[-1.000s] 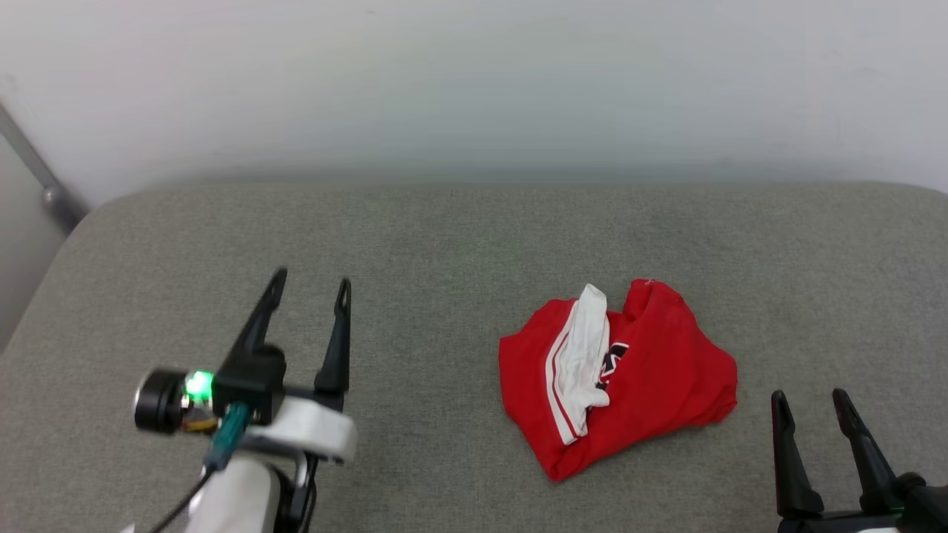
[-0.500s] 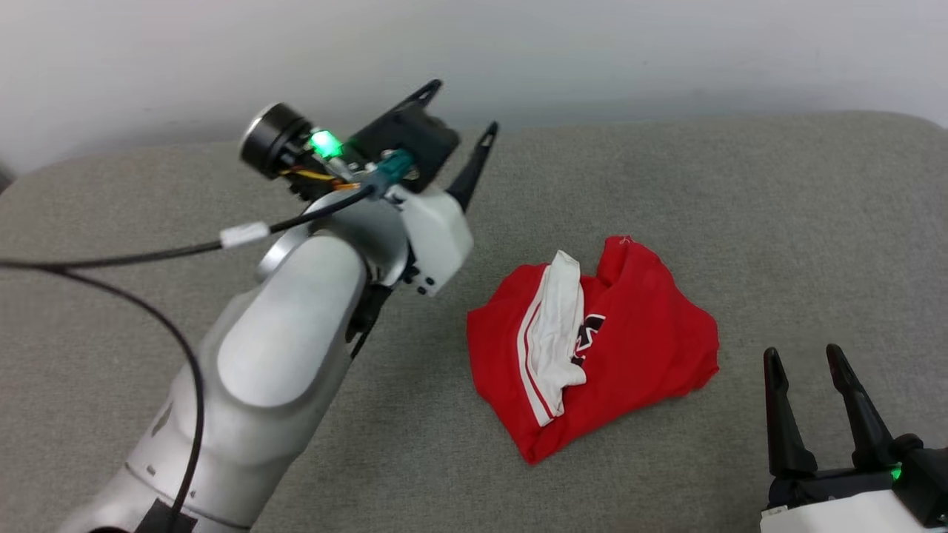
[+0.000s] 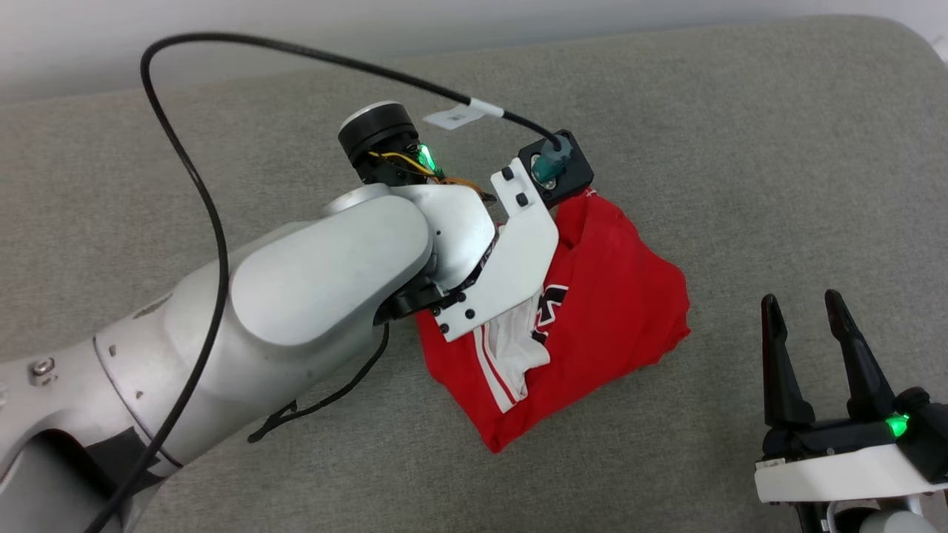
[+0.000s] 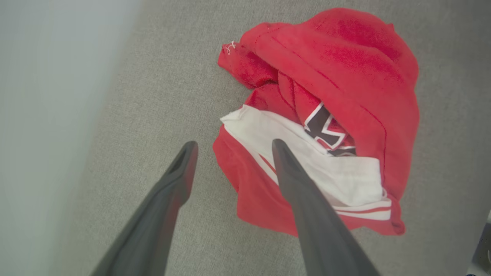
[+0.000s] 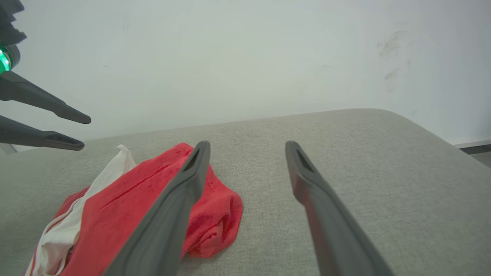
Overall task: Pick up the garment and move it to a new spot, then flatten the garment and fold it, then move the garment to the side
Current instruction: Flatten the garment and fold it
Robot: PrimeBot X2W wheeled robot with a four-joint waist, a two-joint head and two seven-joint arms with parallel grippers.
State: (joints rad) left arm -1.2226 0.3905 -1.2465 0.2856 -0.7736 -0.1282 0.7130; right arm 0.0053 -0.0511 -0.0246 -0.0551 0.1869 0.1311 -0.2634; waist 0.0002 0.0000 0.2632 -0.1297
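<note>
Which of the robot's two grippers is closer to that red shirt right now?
The left. The left gripper hangs open just above the garment, fingers pointing down at it. The right gripper stands open off to the garment's right, clearly apart from it.

Support: a grey woven pad (image 3: 740, 148) with a rounded far corner. Its surface is flat and even.

Load: one red shirt (image 3: 615, 296) lies directly on the pad, crumpled in a loose heap, clear of all pad edges. A white sleeve (image 3: 518, 348) with red-and-white striped trim lies on top of the heap. A black, white-outlined letter (image 3: 552, 302) shows partly between folds.
</note>
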